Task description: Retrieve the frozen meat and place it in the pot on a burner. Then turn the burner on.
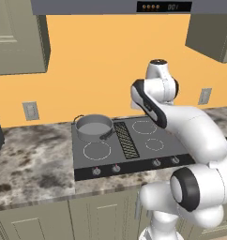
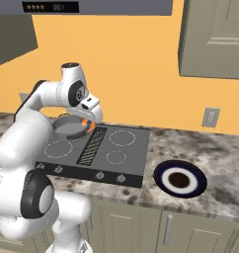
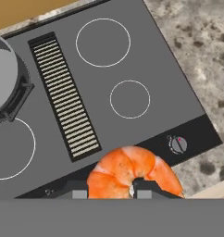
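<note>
One pot [image 1: 93, 127] is sitting on the back left burner of the four-burner stove [image 1: 139, 154], which is showing four knobs along its front. The gripper [image 3: 110, 190] is hovering above the stove, its fingers pinching one curled orange shrimp [image 3: 132, 171]. One dark blue plate [image 2: 180, 179] is lying on the counter [image 2: 210, 148] right of the stove, and the range hood's display is reading "001".

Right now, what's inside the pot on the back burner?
Only bare grey bottom shows inside the pot. The shrimp sits in the gripper. The arm covers part of the pot in the right base view.
</note>
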You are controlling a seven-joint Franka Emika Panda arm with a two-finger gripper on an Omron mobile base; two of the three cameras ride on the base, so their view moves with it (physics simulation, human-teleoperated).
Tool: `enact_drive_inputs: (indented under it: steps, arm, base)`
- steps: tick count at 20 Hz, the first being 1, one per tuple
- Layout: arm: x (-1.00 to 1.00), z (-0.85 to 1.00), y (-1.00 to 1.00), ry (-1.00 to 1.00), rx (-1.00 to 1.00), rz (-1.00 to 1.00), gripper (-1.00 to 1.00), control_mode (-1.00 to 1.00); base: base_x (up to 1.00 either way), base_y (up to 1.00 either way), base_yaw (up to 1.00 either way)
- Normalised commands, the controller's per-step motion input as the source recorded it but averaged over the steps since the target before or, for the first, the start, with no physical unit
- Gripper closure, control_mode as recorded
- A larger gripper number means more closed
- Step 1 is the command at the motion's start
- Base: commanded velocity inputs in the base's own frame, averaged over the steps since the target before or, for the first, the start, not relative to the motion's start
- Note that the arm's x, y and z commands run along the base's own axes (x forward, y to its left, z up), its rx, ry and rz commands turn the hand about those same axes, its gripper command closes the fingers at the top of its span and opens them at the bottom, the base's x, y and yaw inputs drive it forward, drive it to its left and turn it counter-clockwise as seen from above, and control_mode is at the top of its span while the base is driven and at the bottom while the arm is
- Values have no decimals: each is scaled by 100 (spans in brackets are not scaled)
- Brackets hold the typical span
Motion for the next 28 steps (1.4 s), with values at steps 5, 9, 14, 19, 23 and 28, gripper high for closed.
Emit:
enact_drive_inputs:
  steps: [5, 9, 14, 19, 23, 28]
  arm:
    - [2, 9, 53, 0, -3, 0, 100, -100]
    - [15, 0, 36, 1, -4, 0, 100, -100]
    - [35, 0, 29, 4, -5, 0, 100, -100]
    - [48, -11, 45, 0, -1, -2, 100, -100]
    - [46, -15, 19, 1, 5, 0, 100, -100]
    - [41, -24, 22, 4, 5, 0, 100, -100]
  base:
    - [0, 0, 0]
    - [0, 0, 0]
    - [0, 0, 0]
    - [0, 0, 0]
    - [0, 0, 0]
    - [0, 0, 0]
